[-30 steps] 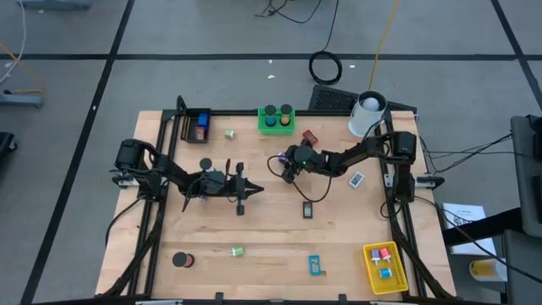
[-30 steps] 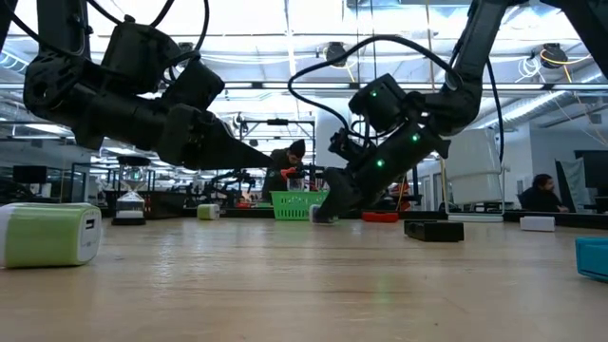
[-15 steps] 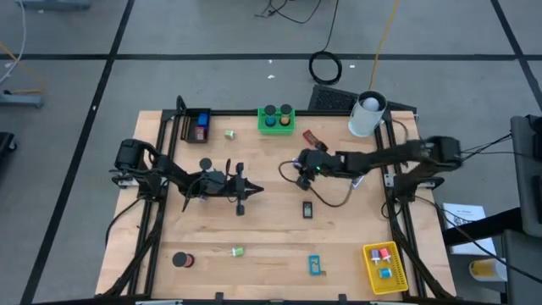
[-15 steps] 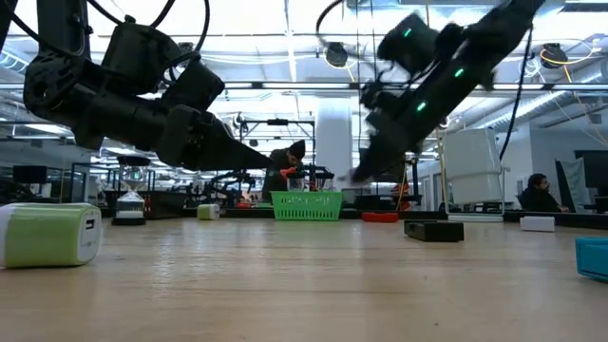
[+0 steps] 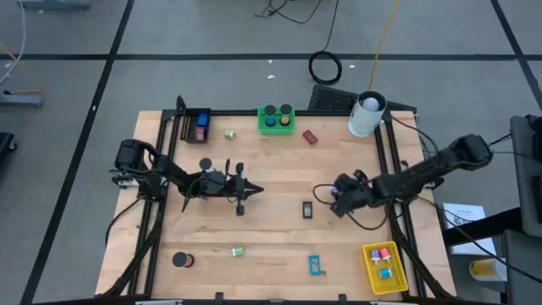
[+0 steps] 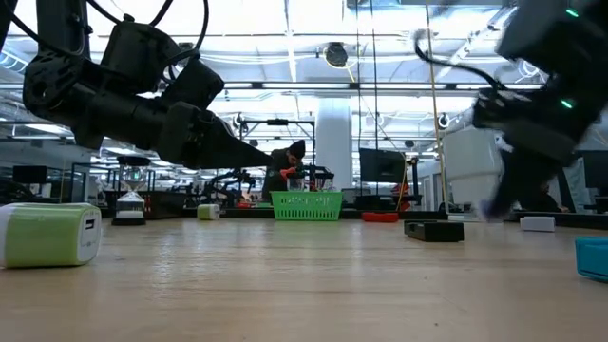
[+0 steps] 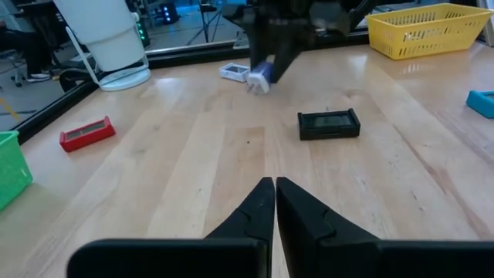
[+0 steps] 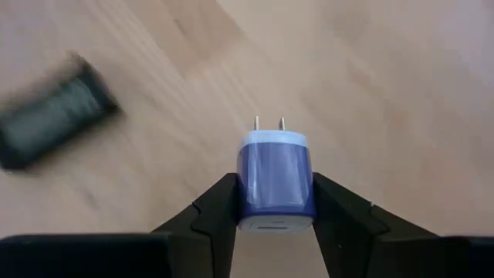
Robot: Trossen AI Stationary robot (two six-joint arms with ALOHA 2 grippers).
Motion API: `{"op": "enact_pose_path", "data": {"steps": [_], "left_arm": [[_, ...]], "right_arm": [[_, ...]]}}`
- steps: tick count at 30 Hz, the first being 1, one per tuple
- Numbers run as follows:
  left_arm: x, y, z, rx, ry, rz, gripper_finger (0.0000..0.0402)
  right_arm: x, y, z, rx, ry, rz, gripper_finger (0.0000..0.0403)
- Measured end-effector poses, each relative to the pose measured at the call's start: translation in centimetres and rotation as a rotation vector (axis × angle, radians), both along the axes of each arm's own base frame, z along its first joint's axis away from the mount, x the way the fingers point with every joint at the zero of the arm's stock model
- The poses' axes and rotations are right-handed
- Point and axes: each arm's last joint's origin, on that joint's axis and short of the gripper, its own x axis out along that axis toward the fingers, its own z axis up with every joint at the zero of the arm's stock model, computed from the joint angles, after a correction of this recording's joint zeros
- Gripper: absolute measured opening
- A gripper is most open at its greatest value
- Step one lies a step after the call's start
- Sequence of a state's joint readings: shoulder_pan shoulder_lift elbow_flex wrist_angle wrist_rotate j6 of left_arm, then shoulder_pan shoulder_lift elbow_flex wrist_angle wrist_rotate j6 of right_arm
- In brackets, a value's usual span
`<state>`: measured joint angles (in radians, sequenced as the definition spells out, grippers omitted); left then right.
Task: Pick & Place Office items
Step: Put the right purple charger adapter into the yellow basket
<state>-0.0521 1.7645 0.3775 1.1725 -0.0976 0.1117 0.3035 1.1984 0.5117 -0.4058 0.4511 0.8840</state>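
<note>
Right wrist view shows the right gripper (image 8: 274, 202) clamping a blue plug block (image 8: 275, 181) between its fingers, prongs pointing straight ahead along its long axis, with the small black block off to its left, while the left gripper (image 5: 257, 190) waits pinched shut mid-table.

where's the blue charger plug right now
The blue charger plug is clamped in the right tool, above the table's right half in the high view, just right of the small black block.
</note>
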Motion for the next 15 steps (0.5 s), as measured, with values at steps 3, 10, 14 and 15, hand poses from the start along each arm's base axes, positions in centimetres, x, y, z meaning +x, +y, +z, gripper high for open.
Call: {"op": "enact_pose_path", "data": {"steps": [3, 10, 14, 15], "left_arm": [[0.0, 0.0, 0.0, -0.001, 0.0, 0.0, 0.001], [0.0, 0.0, 0.0, -0.002, 0.001, 0.001, 0.0019], [0.0, 0.0, 0.0, -0.008, 0.001, 0.002, 0.0024], [0.0, 0.0, 0.0, -0.009, 0.001, 0.003, 0.0024]], "right_arm": [[-1.2, 0.7, -1.1, 0.024, 0.001, -0.025, 0.0132], [-1.6, 2.2, -1.1, 0.065, -0.005, 0.028, 0.0142], [-1.5, 2.6, -0.9, 0.156, 0.04, 0.076, 0.0183], [-1.4, 2.8, -0.7, 0.18, 0.043, 0.085, 0.0196]]}}
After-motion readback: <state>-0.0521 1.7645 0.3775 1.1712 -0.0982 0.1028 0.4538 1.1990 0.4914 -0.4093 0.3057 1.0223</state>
